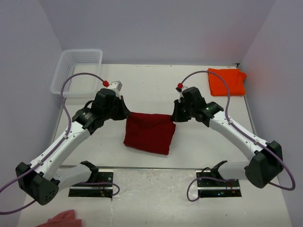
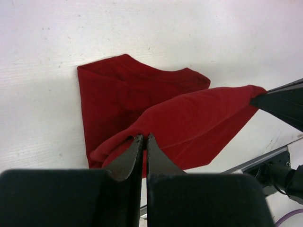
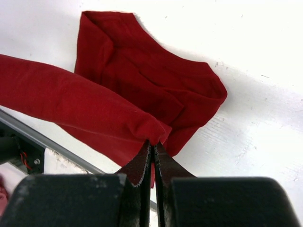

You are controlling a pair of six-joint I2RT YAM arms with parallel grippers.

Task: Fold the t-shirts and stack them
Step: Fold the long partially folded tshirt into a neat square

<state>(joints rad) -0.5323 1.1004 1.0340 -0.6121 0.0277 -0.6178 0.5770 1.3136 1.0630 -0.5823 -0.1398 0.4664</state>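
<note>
The dark crimson red t-shirt (image 1: 149,132) hangs in the middle of the table, its far edge lifted and its lower part resting on the surface. My left gripper (image 1: 127,113) is shut on the shirt's left corner (image 2: 142,132). At the opposite corner (image 3: 154,135) my right gripper (image 1: 174,116) is shut on the cloth. The left wrist view shows the crimson fabric (image 2: 189,123) stretched between both grippers. The right wrist view shows it (image 3: 142,80) draped over folded layers below. The bright orange t-shirt (image 1: 227,81) lies folded at the back right.
A white plastic basket (image 1: 78,71) stands at the back left corner. A pale pink cloth scrap (image 1: 64,218) lies at the bottom left, near the left arm base. White walls close in the table on three sides.
</note>
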